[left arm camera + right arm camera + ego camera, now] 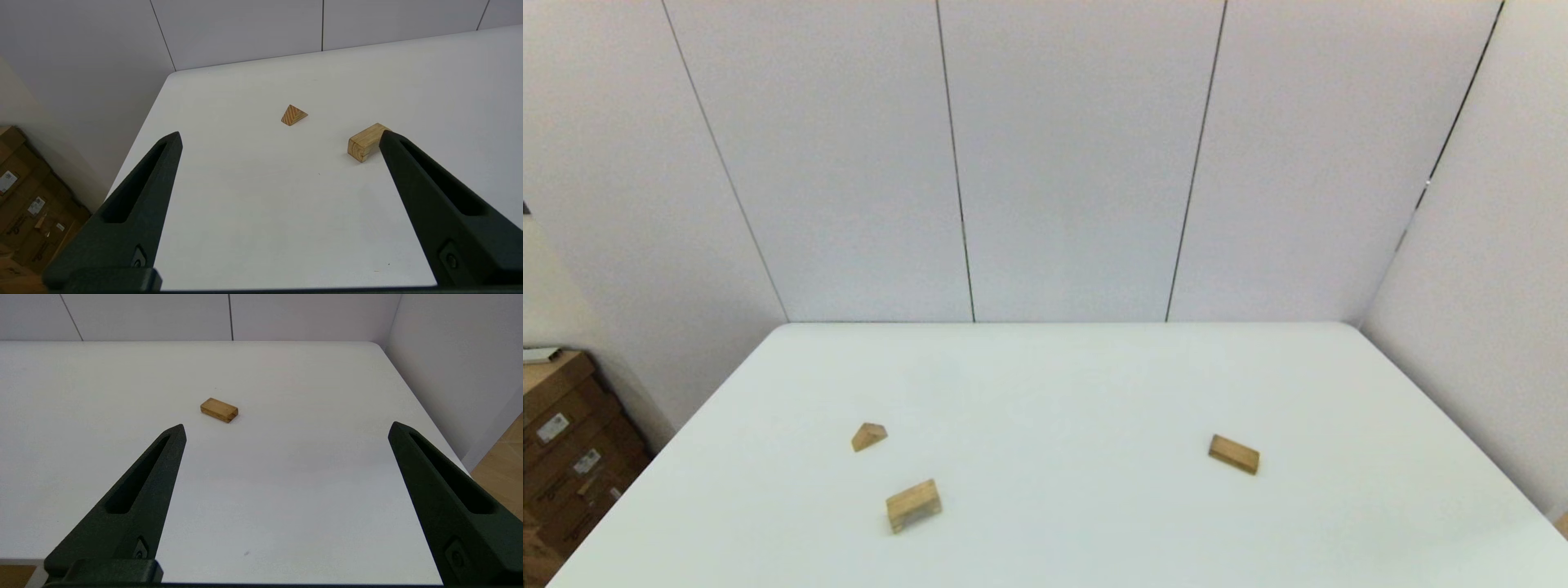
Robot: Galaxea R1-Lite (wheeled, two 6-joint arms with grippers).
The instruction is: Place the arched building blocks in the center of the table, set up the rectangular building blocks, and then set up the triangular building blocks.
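Observation:
The arched block (913,505) lies on the white table (1062,384) at the front left; the left wrist view shows it (365,143) partly behind one finger. Just beyond it sits the small triangular block (869,436) (293,115). The flat rectangular block (1234,454) (219,410) lies at the right. Neither arm shows in the head view. My left gripper (280,139) hangs open above the table's near left edge, short of both blocks. My right gripper (286,430) is open too, over the near right edge, well back from the rectangular block.
Stacked cardboard boxes (564,441) (24,204) stand on the floor past the table's left edge. White wall panels (1045,163) close in the back and the right side. A strip of wooden floor (500,465) shows beyond the right edge.

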